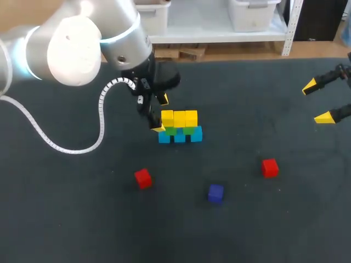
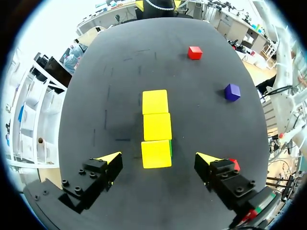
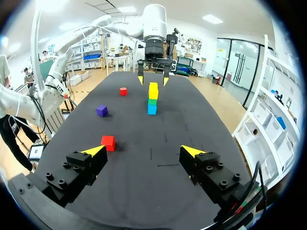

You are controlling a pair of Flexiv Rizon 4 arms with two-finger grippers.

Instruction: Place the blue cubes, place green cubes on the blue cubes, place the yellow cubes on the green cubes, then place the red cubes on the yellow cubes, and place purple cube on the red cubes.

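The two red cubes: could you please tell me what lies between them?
Only the purple cube, a little off their line; the head view shows it.

black table [image 1: 263,230], blue cubes [image 1: 180,136], red cube [image 1: 143,178], another red cube [image 1: 269,167], purple cube [image 1: 215,193]

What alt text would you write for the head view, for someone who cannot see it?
A wall of blue cubes below, green cubes between and yellow cubes on top stands on a dark table, the left arm holding open jaws at one end. Two red cubes and a purple cube lie loose.

Dark matte table [image 1: 274,230], faint scuff marks on top.
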